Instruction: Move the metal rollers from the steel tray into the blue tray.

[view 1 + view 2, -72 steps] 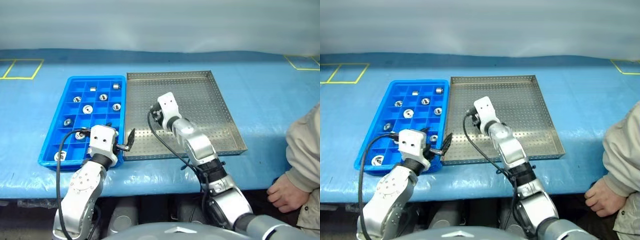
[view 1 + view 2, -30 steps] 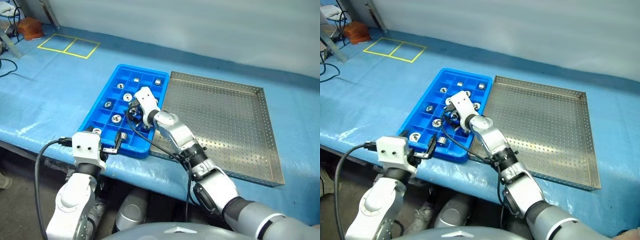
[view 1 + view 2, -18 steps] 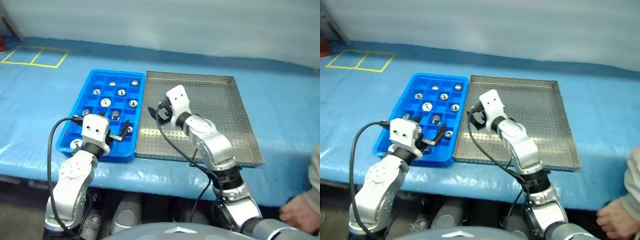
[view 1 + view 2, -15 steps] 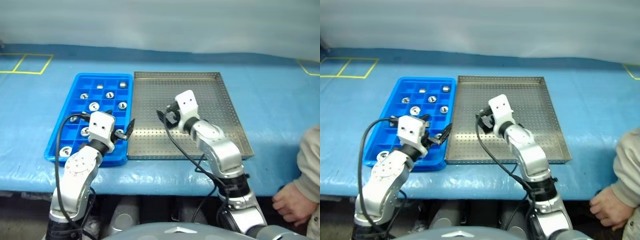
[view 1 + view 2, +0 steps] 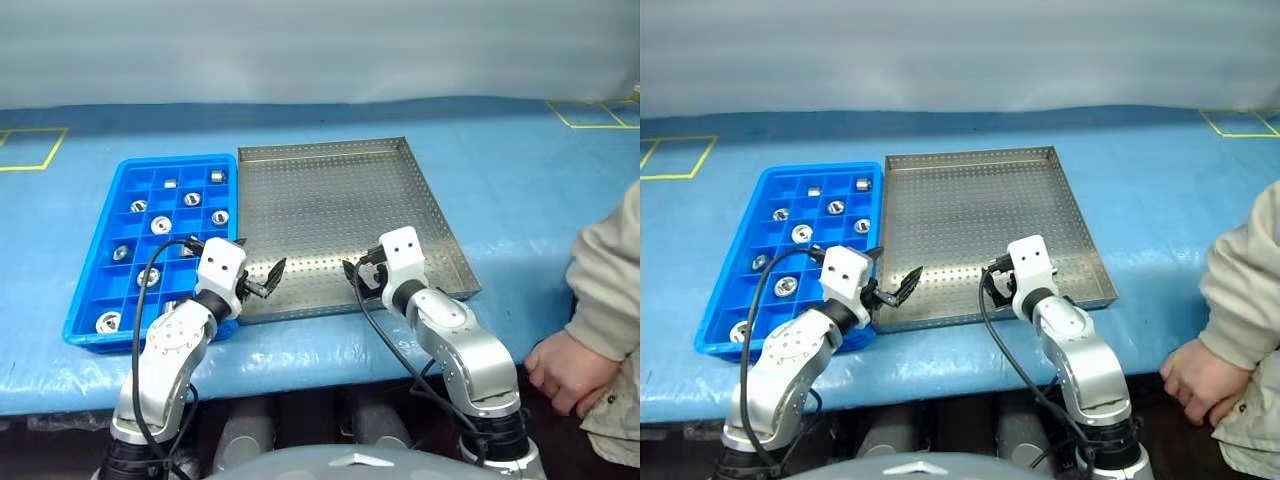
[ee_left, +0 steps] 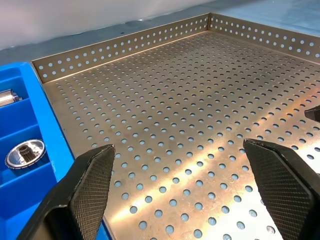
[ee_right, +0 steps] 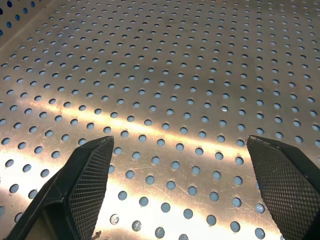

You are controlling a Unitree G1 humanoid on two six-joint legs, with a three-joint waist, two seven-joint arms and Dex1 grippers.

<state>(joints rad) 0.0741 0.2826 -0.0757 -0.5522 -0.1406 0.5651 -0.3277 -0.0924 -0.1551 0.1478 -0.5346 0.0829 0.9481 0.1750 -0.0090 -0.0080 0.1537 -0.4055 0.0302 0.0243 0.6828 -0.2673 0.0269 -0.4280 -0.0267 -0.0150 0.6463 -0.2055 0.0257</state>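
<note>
Two end effectors, both spread wide and holding nothing, over the steel tray (image 5: pixel 330 200).
Left end effector (image 5: pixel 268 279), right end effector (image 5: pixel 358 276) at near rim; metal rollers (image 5: pixel 160 225) in blue tray (image 5: pixel 95 262).

Blue table cover (image 5: pixel 540 190) with yellow tape squares (image 5: pixel 25 148); person's hand (image 5: pixel 556 368) at its front edge.
</note>
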